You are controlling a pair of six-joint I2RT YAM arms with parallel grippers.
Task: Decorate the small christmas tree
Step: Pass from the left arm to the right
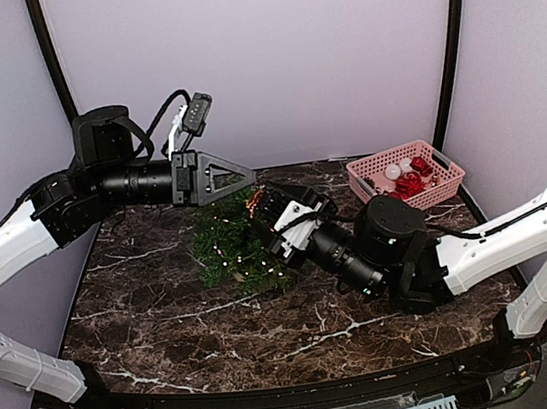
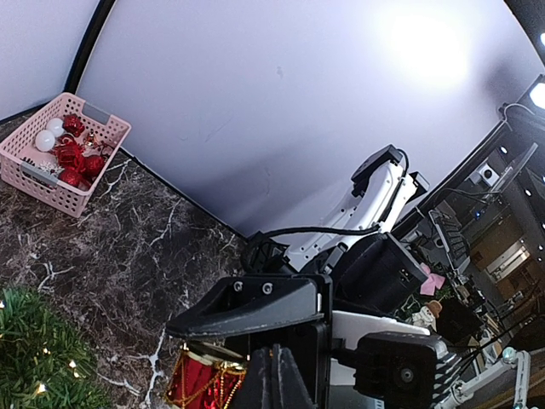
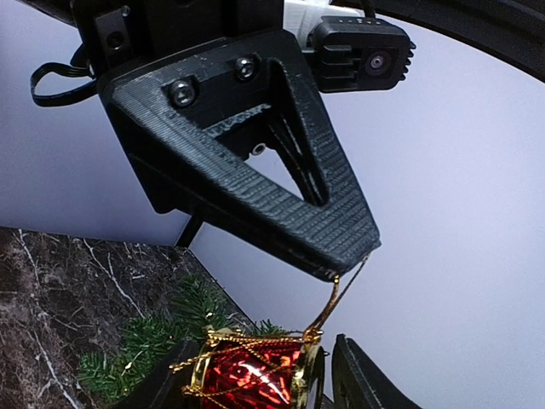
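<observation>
The small christmas tree (image 1: pixel 229 253) lies on the dark marble table, left of centre, with tiny lights glowing; part of it also shows in the left wrist view (image 2: pixel 32 358). My left gripper (image 1: pixel 251 177) hovers above the tree's far right side, shut on the gold loop (image 3: pixel 334 294) of a red drum ornament (image 3: pixel 251 375). The drum hangs between the fingers of my right gripper (image 3: pixel 260 348), which is open, with a small gap to its right finger (image 3: pixel 366 379). In the left wrist view the drum (image 2: pixel 200 379) sits beside my shut left gripper (image 2: pixel 274 362).
A pink basket (image 1: pixel 441 159) with red and white ornaments stands at the back right corner; its rim (image 2: pixel 51 194) also appears in the left wrist view. Pale curved walls close in the table at the back and sides. The right arm stretches over the table's right half.
</observation>
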